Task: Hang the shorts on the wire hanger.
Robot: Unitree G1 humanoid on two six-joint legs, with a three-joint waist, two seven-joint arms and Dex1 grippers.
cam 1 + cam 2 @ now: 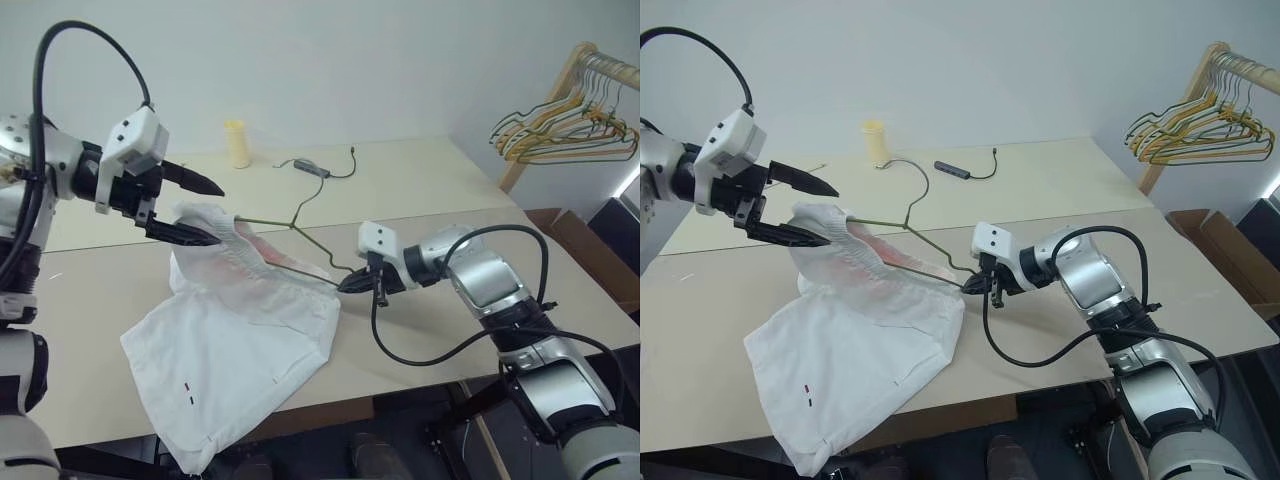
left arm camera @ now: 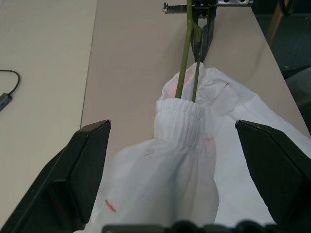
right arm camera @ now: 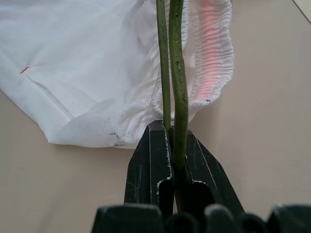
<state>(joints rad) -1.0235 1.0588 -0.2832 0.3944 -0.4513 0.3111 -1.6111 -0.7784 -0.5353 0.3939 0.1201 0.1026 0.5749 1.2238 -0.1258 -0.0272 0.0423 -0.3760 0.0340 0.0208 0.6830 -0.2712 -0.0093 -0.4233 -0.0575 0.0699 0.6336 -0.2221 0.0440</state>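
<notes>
The white shorts (image 1: 240, 335) lie spread on the table (image 1: 430, 320). Their gathered waistband, tinted pink, is lifted and threaded over one arm of the green wire hanger (image 1: 312, 246). My left gripper (image 1: 217, 214) is open, its black fingers (image 2: 80, 170) standing wide on either side of the raised waistband bunch without pressing it. Over by the hanger's opposite shoulder, my right gripper (image 1: 347, 285) is shut on the wire (image 3: 179, 73), holding it slanted above the table. The hanger's paler hook (image 1: 923, 185) curves away toward the back of the table.
A pale yellow cup (image 1: 237, 143) and a dark adapter with its cable (image 1: 312, 168) sit on the far table. A wooden rack with clustered yellow and grey hangers (image 1: 565, 125) stands at the back right. A cardboard box (image 1: 590, 250) sits beyond the table's right edge.
</notes>
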